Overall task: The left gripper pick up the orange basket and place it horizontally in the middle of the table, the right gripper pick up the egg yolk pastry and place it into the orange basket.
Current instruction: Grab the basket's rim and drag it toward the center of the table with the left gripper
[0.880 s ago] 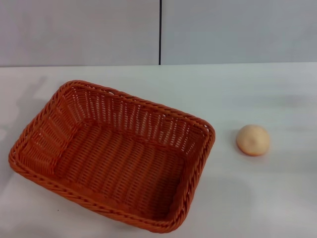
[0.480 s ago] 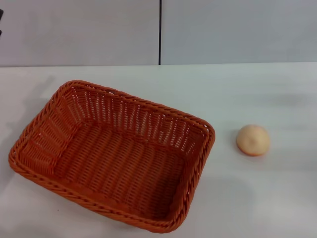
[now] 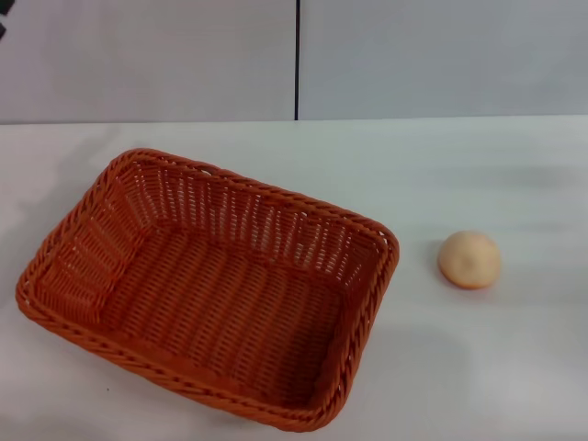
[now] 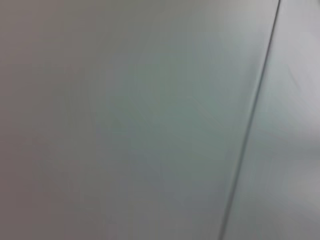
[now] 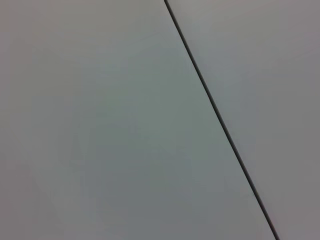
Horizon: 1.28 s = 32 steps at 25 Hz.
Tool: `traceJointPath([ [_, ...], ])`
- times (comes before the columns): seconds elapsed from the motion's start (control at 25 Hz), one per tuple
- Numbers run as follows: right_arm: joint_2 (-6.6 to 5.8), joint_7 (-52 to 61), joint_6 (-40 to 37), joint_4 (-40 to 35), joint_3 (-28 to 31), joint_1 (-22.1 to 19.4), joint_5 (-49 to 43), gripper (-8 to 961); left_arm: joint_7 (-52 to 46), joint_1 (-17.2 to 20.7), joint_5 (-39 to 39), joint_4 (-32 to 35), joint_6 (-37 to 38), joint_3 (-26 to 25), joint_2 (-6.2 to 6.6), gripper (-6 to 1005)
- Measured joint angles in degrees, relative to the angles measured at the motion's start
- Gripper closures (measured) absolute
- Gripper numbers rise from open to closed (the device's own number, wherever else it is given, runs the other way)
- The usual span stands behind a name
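The orange basket (image 3: 211, 285) lies empty on the white table (image 3: 478, 367), left of centre, with its long side running diagonally from the far left to the near right. To its right, a short gap away, the egg yolk pastry (image 3: 469, 260) sits alone on the tabletop. A dark sliver of my left gripper (image 3: 5, 9) shows at the upper left corner of the head view, high above the table and well away from the basket. The right gripper is out of view. Both wrist views show only wall.
A grey wall (image 3: 441, 55) with a dark vertical seam (image 3: 298, 55) stands behind the table's far edge. The same seam crosses the left wrist view (image 4: 250, 125) and the right wrist view (image 5: 220, 120). Bare tabletop lies right of the basket around the pastry.
The dark sliver of the left arm at the upper left corner has shifted upward. Basket and pastry have not moved.
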Motion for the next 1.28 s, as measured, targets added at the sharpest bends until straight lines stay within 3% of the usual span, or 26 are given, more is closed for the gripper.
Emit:
traceJointPath([
  [0.08,0.00,0.12,0.08,0.00,0.01,0.02,0.05,331,-4.17,-0.09,0.03,4.59,-1.30,3.31,0.25,430],
  [0.16,0.00,0.28,0.21,0.05,0.12,0.02,0.18,331,-12.12,-0.03,0.02,12.73,-4.37,11.22,1.27,430],
  [0.2,0.00,0.28,0.24,0.08,0.17,0.01,0.22,331,-12.12,-0.03,0.02,12.73,-4.37,11.22,1.27,429],
  [0.24,0.00,0.29,0.29,0.10,0.24,0.00,0.25,331,-16.54,0.21,0.11,17.11,-6.22,15.58,2.10,429],
  [0.32,0.00,0.29,0.55,0.19,0.37,-0.06,0.30,331,-18.91,0.36,0.90,20.50,-6.98,17.59,2.43,428],
  [0.4,0.00,0.30,1.07,0.19,0.47,-0.18,0.39,332,-18.91,0.36,0.90,20.50,-6.98,17.59,2.43,427],
  [0.44,0.00,0.30,1.38,0.20,0.49,-0.22,0.41,332,-22.14,0.25,4.63,25.72,-7.57,18.29,2.49,427],
  [0.56,0.00,0.30,1.73,0.20,0.51,-0.33,0.44,332,-25.18,-0.23,8.92,29.62,-7.74,18.32,2.55,306],
  [0.6,0.00,0.30,1.77,0.19,0.52,-0.37,0.46,332,-29.11,-1.12,14.66,34.04,-7.82,18.37,2.55,265],
  [0.68,0.01,0.30,1.81,0.19,0.63,-0.49,0.51,332,-30.64,-1.45,17.03,35.52,-7.89,18.38,2.47,238],
  [0.76,0.05,0.30,2.73,0.24,1.09,-0.49,0.57,332,-37.91,-3.70,27.80,42.10,-7.94,18.47,1.81,211],
  [0.96,0.01,0.30,3.51,0.14,1.26,-0.07,0.60,332,-44.02,-6.35,38.09,46.85,-7.85,18.54,0.70,211],
  [1.28,0.00,0.30,4.68,-0.13,1.41,0.17,0.74,332,-50.44,-7.57,49.31,51.63,-7.61,18.87,0.32,212],
])
